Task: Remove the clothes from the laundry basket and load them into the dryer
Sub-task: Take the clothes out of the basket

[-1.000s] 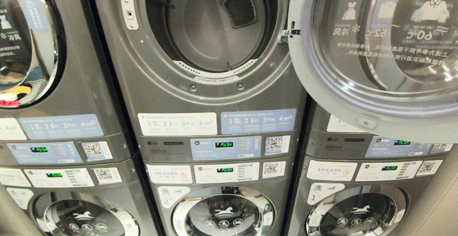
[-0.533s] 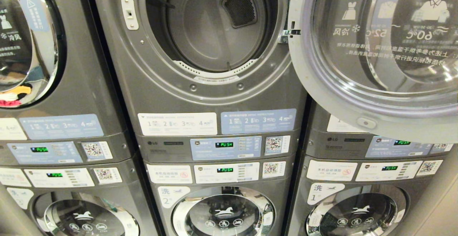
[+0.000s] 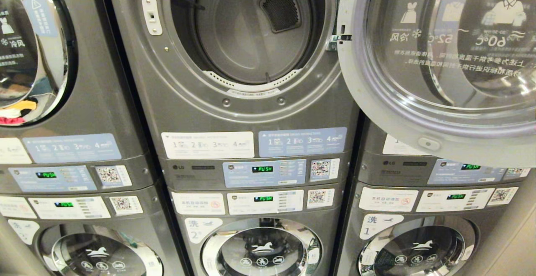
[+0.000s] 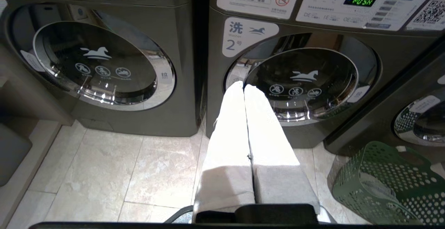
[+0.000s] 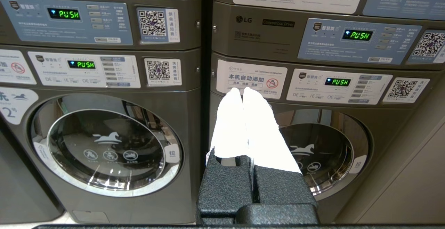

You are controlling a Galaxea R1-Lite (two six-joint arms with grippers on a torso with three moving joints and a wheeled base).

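Stacked grey machines fill the wall; the middle dryer [image 3: 251, 37] gapes empty, its door [image 3: 439, 66] swung right. Below, on the tile floor [image 4: 139, 166], a green basket [image 4: 386, 183] stands before the washers. Left gripper [image 4: 243, 86] and right gripper [image 5: 242, 90]: jaws pressed together, holding nothing.

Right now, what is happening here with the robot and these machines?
The robot faces a bank of stacked machines. The middle dryer stands ready, its door swung open to the right, and no clothes show in the drum. Neither gripper holds anything: the left gripper is shut, low before the number 2 washer, with the green laundry basket on the floor nearby. The right gripper is shut too, idle.
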